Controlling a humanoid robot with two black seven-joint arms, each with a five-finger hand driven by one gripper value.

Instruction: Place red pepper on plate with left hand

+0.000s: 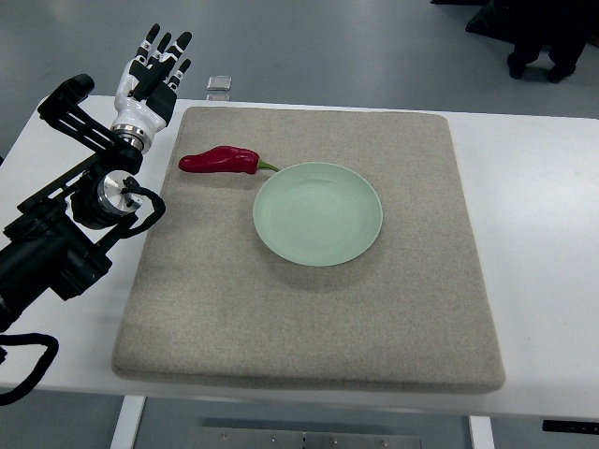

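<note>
Left robot hand open, empty; red pepper lies left-right, stem touching plate.

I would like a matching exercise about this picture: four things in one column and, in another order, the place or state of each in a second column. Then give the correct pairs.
Things
1. red pepper
2. plate
3. left hand
4. grey mat

Places or states
A. empty, near the middle of the mat
B. open, holding nothing, above the far left corner of the mat
C. spread over the white table, under plate and pepper
D. lying on the mat, left of the plate's far edge

Pairs: 1-D, 2-A, 3-B, 4-C
</note>
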